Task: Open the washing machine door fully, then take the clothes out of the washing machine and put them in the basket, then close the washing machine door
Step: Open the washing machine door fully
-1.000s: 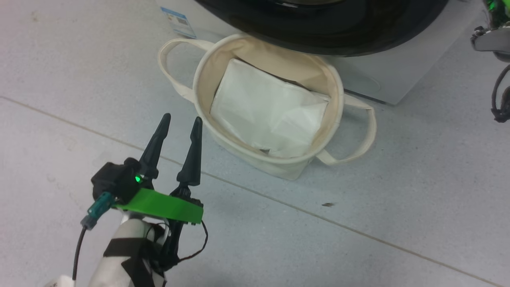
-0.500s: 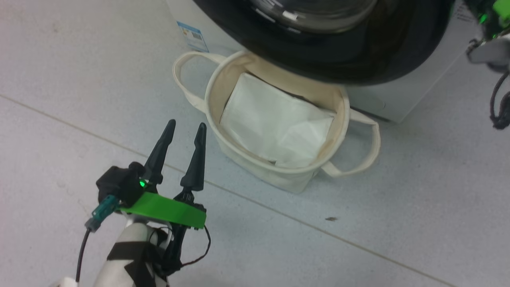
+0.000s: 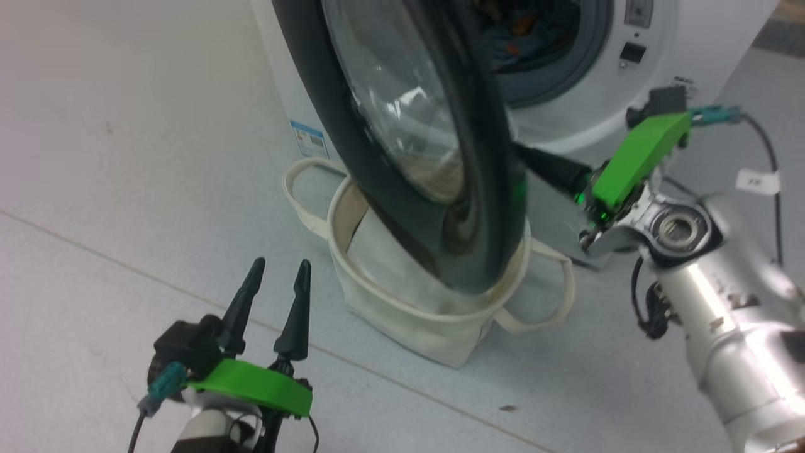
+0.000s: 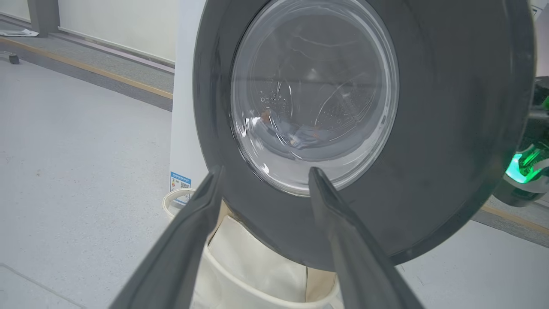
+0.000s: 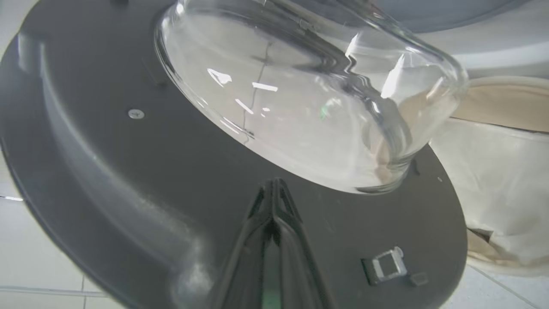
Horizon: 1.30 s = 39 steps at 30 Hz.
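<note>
The washing machine door [image 3: 402,113], a black rim around a clear glass dome, stands swung out and nearly edge-on above the basket [image 3: 440,321]. Behind it the white washing machine [image 3: 585,94] shows its grey-ringed mouth with blue clothes [image 3: 522,31] inside. My right gripper [image 3: 531,157] is shut, and its tips rest against the inner face of the door [image 5: 107,163], below the glass dome, holding nothing. My left gripper [image 3: 277,270] hangs open low over the floor, left of the basket. It faces the outer side of the door [image 4: 429,128], apart from it.
A flat white folded sheet [image 3: 383,264] lies in the cream basket [image 4: 240,279], whose far part sits under the door's lower edge. The door's latch catch [image 5: 386,266] shows near my right fingers. Grey floor spreads to the left and in front.
The head camera has tilted up, bringing the drum mouth and my right arm into the picture. The door now shows more edge-on over the basket. My left gripper stays open.
</note>
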Tool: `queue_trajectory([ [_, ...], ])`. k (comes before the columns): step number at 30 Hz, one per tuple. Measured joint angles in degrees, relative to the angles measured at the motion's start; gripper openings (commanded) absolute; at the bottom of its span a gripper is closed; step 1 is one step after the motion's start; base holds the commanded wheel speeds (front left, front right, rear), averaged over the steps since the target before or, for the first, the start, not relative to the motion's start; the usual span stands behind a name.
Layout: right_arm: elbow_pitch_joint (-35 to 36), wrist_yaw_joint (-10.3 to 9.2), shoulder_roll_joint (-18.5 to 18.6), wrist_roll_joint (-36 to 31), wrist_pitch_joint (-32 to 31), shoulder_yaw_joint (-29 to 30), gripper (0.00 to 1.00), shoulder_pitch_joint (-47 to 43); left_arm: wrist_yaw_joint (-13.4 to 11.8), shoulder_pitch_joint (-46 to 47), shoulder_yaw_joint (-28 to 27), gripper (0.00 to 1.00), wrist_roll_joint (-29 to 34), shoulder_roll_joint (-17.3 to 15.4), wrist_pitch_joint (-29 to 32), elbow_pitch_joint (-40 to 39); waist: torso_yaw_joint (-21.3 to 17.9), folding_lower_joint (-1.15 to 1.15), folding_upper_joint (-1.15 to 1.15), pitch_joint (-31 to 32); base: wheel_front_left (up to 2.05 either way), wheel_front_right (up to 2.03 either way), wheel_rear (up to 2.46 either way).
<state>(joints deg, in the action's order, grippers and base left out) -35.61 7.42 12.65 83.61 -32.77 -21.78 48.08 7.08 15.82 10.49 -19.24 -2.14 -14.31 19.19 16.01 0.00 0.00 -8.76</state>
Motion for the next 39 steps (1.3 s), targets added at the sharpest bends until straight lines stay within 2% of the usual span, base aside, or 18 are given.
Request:
queue_trajectory([
  [6, 2.40, -0.01, -3.32, 0.01, 2.70, -2.02, 0.00, -4.55, 0.01, -2.33, -0.52, 1.00, 0.45, -0.31, 0.00, 0.67, 0.74, 0.00, 0.00, 3.41, 0.00, 0.00, 0.00],
  [18, 6.70, -0.01, -8.01, 0.20, 9.00, -8.03, 0.00, -6.72, 0.02, -2.51, -1.99, 1.00, 0.46, -1.38, 0.00, 0.88, 1.90, 0.00, 0.00, 4.14, 0.00, 0.00, 0.00],
  [32, 6.81, -0.01, -8.31, 2.15, 20.08, -21.47, 0.00, -6.49, 0.07, -2.14, -3.34, 1.00, 0.47, -2.46, 0.00, 0.88, 1.02, 0.00, 0.00, 3.85, 0.00, 0.00, 0.00],
  [33, 6.36, -0.01, -8.31, 2.18, 20.68, -22.36, 0.11, -6.27, 0.07, -2.10, -3.46, 1.00, 0.47, -2.53, 0.00, 0.88, 0.78, 0.00, 0.00, 3.92, 0.00, 0.00, 0.00],
  [34, 5.93, 0.00, -8.31, 2.01, 21.13, -23.27, 0.72, -6.04, 0.07, -2.07, -3.55, 1.00, 0.47, -2.60, 0.00, 0.89, 0.54, 0.00, 0.00, 4.02, 0.00, 0.00, 0.00],
  [35, 5.58, 0.00, -8.31, 1.48, 22.01, -24.09, 0.99, -5.88, 0.07, -2.04, -3.66, 1.00, 0.47, -2.67, 0.00, 0.91, 0.27, 0.00, 0.00, 4.14, 0.00, 0.00, 0.00],
  [39, 5.09, 0.00, -8.31, -0.59, 27.07, -25.55, 1.00, -5.80, 0.08, -2.01, -3.89, 1.00, 0.46, -3.59, 0.00, 1.51, -0.97, 0.00, 0.00, 5.00, 0.00, 0.00, 0.00],
])
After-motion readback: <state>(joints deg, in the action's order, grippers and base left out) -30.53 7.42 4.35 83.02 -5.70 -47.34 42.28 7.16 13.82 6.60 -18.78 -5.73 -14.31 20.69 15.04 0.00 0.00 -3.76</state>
